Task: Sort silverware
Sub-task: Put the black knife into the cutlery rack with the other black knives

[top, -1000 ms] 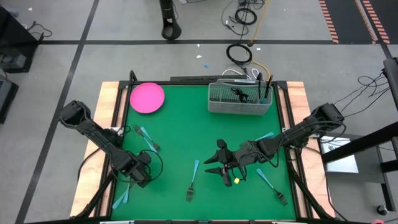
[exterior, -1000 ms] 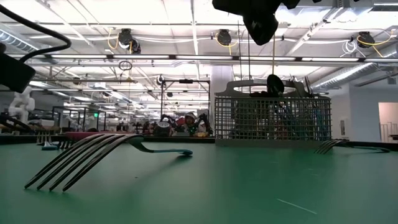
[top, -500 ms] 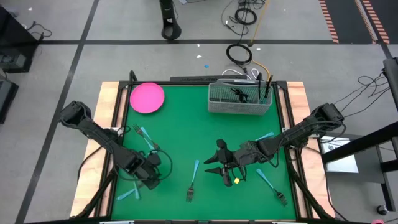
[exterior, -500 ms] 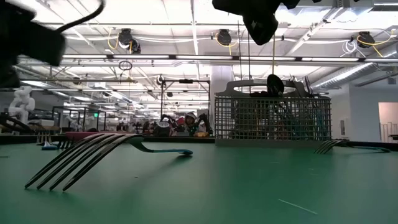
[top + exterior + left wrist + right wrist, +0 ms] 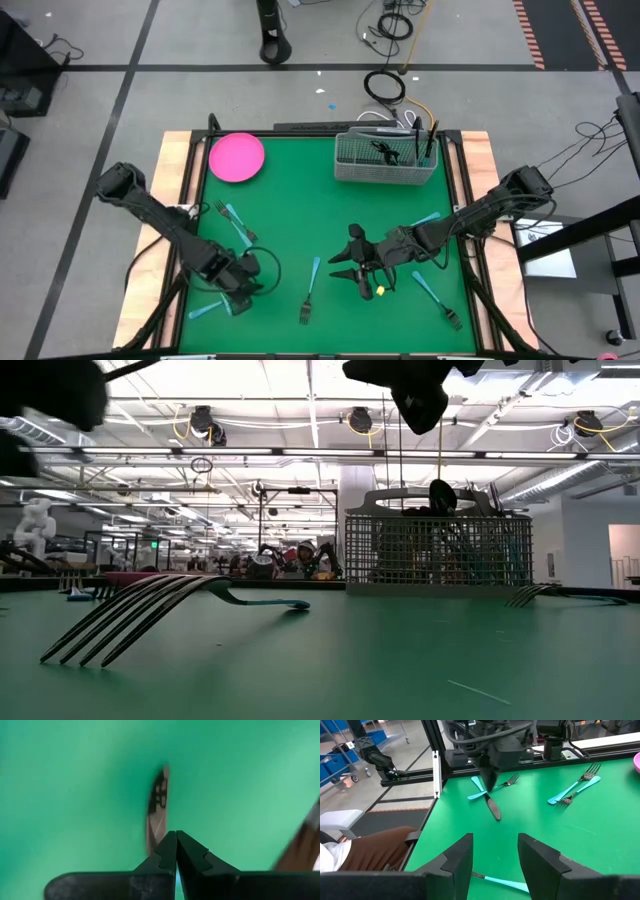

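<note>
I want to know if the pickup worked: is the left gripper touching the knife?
Not touching. The right wrist view shows the left gripper shut and empty above the knife, the blade lying flat on the green table.

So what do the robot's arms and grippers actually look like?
Both arms are black and jointed, with dark cables looping alongside. The left gripper has two black fingers with stepped inner edges; the right gripper has broad, angular black fingers.
</note>
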You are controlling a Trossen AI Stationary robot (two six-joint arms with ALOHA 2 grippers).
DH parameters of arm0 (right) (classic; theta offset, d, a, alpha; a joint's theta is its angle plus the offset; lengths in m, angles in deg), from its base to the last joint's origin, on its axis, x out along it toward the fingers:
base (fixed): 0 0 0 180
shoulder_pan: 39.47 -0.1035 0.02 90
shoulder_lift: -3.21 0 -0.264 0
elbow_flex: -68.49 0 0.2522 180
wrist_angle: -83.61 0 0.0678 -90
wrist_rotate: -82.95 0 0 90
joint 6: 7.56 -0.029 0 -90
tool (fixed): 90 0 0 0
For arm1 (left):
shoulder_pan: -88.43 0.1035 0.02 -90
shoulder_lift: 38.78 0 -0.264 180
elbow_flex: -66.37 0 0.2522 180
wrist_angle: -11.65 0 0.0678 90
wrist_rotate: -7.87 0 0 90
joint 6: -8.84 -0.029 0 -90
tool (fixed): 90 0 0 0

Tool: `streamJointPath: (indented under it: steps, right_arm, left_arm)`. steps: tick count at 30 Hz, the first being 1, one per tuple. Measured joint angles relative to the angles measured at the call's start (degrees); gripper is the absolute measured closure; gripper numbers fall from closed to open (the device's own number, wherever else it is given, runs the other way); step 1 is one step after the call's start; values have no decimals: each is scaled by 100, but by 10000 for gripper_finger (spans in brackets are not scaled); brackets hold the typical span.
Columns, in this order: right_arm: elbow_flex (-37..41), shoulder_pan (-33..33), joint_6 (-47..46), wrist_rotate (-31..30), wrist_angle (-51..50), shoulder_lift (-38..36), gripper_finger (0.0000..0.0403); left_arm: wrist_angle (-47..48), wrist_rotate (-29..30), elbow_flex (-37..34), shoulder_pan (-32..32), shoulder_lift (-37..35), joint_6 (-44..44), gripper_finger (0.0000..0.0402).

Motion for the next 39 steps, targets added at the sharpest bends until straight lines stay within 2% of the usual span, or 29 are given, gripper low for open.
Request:
streamJointPath:
  steps: [4,9,11,14,16,18,25,39]
  right_arm:
    - [0,0,-2,0,-17,0,259]
    - [0,0,-2,0,-19,0,259]
    - [0,0,-2,0,-17,0,259]
    - [0,0,-2,0,-19,0,259]
    - [0,0,-3,0,-17,0,259]
    - [0,0,-30,0,-18,0,259]
    - [0,0,-43,0,-17,0,259]
    - [1,0,-19,0,-18,0,259]
  left_arm:
    - [288,-378,-2,-430,-2,354,376]
    - [429,-611,-2,-1132,-4,779,332]
    - [429,-537,-2,-1388,2,807,310]
    - [413,-79,-38,-1664,23,809,275]
    - [419,141,-132,-1703,24,1006,256]
    - [424,119,-259,-1645,24,1264,244]
    - [-57,-195,-569,-1633,33,1390,238]
    - [-288,34,-693,-1629,142,1325,238]
